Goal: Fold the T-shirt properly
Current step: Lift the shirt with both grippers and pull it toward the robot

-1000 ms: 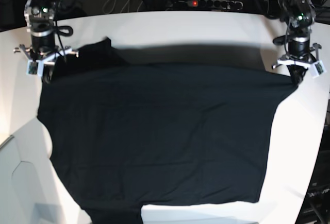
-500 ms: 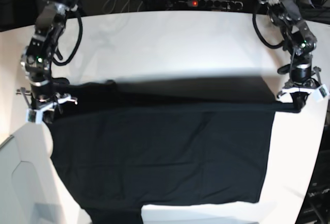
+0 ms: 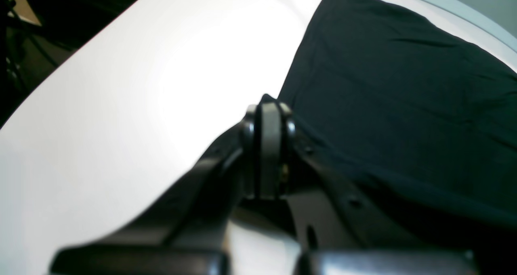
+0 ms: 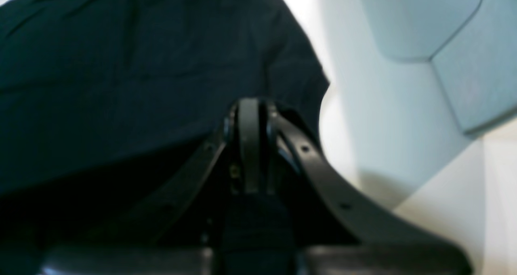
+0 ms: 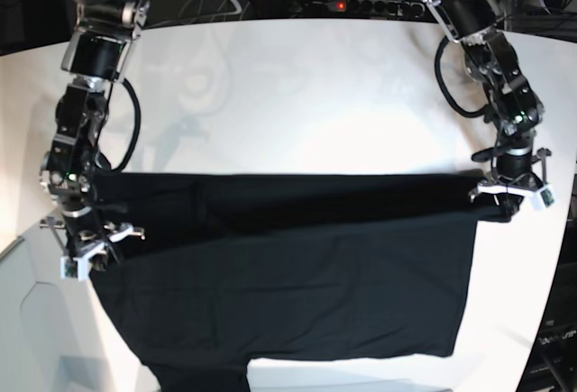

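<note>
Cloth status: the T-shirt point(image 5: 288, 275) is spread on the white table point(image 5: 297, 95), its far edge doubled over toward the near side, so a darker folded band runs left to right across the base view. The near hem lies on the table.

Left gripper point(image 5: 510, 205), at the scene's right, is clamped on the folded edge's right corner; in the left wrist view the jaws are pressed together, a nub of black fabric is seen at the tips, and the shirt point(image 3: 404, 105) spreads away to the right of them.

Right gripper point(image 5: 86, 252), at the scene's left, is clamped on the left corner of the same edge; in the right wrist view the jaws are together and the cloth point(image 4: 121, 85) lies left of and beneath them.
</note>
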